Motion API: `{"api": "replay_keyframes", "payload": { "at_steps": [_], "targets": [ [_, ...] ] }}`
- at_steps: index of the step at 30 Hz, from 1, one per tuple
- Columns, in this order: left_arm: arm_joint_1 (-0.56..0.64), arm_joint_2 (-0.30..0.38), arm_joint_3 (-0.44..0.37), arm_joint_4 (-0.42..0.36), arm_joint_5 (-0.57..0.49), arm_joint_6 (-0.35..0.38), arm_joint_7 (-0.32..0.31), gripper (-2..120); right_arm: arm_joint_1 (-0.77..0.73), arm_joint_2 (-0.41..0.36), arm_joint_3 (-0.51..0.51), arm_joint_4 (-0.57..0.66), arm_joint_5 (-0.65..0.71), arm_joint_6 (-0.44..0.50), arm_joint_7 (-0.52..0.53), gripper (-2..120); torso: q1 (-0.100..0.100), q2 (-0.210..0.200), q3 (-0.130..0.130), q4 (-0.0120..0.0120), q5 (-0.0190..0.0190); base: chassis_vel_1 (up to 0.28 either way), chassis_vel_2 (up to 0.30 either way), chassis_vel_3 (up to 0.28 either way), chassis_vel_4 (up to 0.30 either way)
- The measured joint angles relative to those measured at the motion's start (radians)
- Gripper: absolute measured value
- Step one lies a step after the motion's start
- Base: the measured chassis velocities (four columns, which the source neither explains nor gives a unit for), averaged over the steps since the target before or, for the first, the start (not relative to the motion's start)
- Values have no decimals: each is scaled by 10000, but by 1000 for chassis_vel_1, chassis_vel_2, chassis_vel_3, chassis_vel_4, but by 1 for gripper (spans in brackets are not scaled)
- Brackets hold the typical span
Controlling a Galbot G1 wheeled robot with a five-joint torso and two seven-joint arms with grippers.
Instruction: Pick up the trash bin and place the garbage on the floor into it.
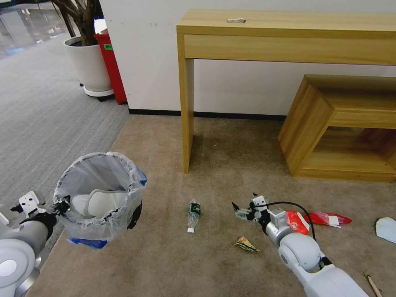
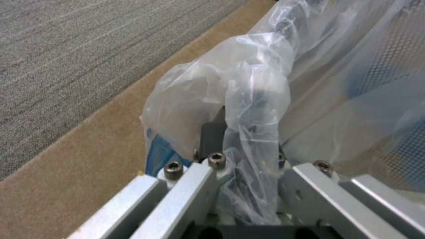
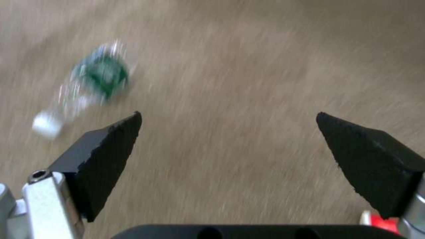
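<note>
Trash bin (image 1: 99,198) gripped by left end effector (image 1: 62,205).

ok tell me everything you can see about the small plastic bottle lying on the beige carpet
The small clear plastic bottle lies on its side on the beige short-pile carpet, apart from the other litter. It has a green label around its upper body and a white cap, which points toward the robot. It looks empty, though that is hard to confirm. Nothing touches it but the carpet. The open right gripper hovers just to its right; the lined bin is held up to its left.
</note>
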Motion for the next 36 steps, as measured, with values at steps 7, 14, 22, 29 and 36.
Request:
{"api": "replay_keyframes", "payload": {
  "at_steps": [7, 14, 22, 29, 36],
  "targets": [
    [17, -49, 6, 4, 74, 0, 1, 0, 243, -178, -68, -643, -1497, -770, -1576, 100, 0, 0, 0, 0, 0, 0, 0, 0, 0],
    [10, -152, 124, -32, 264, 0, 2, 0, 246, -249, -124, -1140, -2421, -1081, -2451, 100, 0, 0, 0, 0, -1, 0, 0, 0, 0],
    [4, -332, 307, -151, 539, 0, 2, 0, 385, -254, 13, -1609, -3269, -1036, -3979, 100, 1, 0, 0, 0, -1, 0, 0, 0, 0],
    [3, -415, 366, -168, 673, 0, 5, 0, 523, -178, -78, -2143, -3925, -569, -4557, 100, 0, 0, 0, 0, -1, 0, 0, 0, 0],
    [-31, -421, 387, -170, 701, 0, 6, 0, 651, -67, -183, -2437, -4172, -343, -4601, 100, 0, 0, 0, 0, -1, 0, 0, 0, 0]
  ]
}}
